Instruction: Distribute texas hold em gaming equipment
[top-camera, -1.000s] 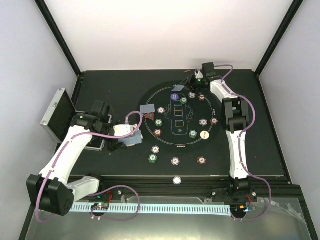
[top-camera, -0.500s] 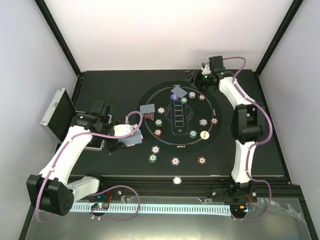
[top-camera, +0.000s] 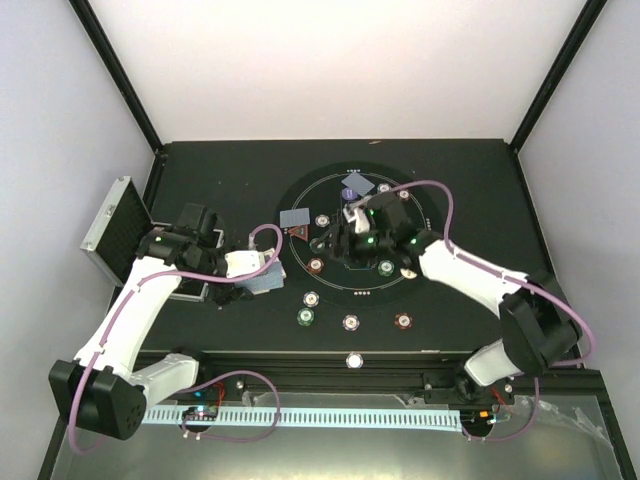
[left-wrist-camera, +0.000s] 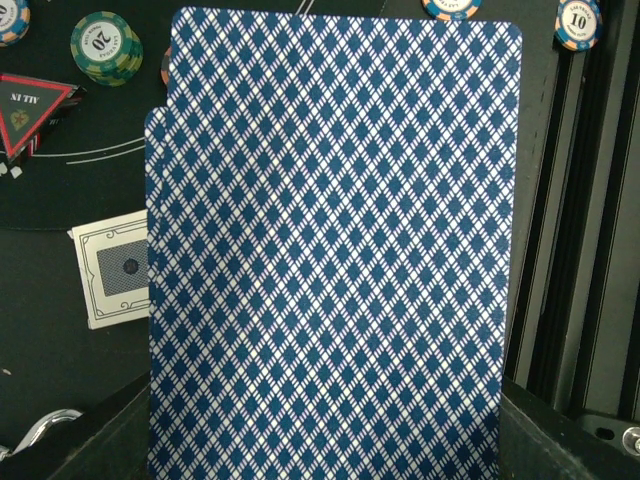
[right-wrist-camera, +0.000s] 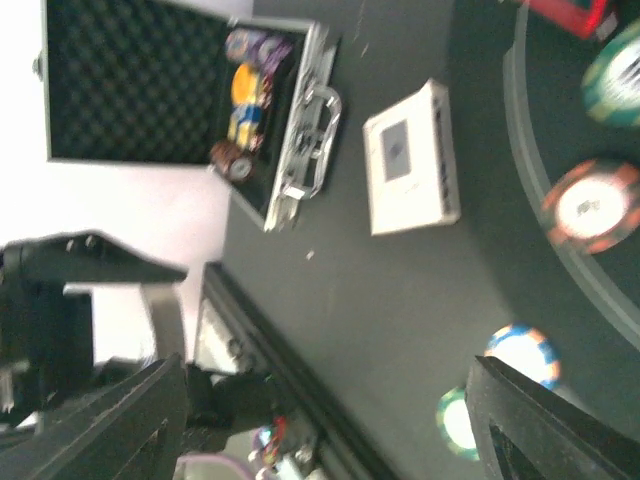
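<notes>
A black table (top-camera: 200, 170) fills the floor of a white-walled booth, with a round mat (top-camera: 318, 195) at its middle and an open case (top-camera: 115, 228) at the left edge. Chips (top-camera: 305, 317) already lie spread around and inside the mat, so the step in hand looks like dealing the cards. The left hand (top-camera: 255, 275) hangs just off the mat's left side and appears clamped on the deck (left-wrist-camera: 330, 250), whose blue-diamond backs fill its wrist view. The right hand (top-camera: 350, 232) sits over the middle of the mat. In its own view the fingers (right-wrist-camera: 150, 400) stand apart with nothing between them. Two lots of cards are down: one (top-camera: 295, 217) beside the red triangle (top-camera: 298, 232) at the mat's left rim, the other (top-camera: 357, 184) at the far rim. The remaining seats show chips but no cards. The next move probably calls for the right hand to reach left to the deck, pinch off only the top card without dragging others, and carry it to a seat that lacks cards, clearing the chips on the way.
</notes>
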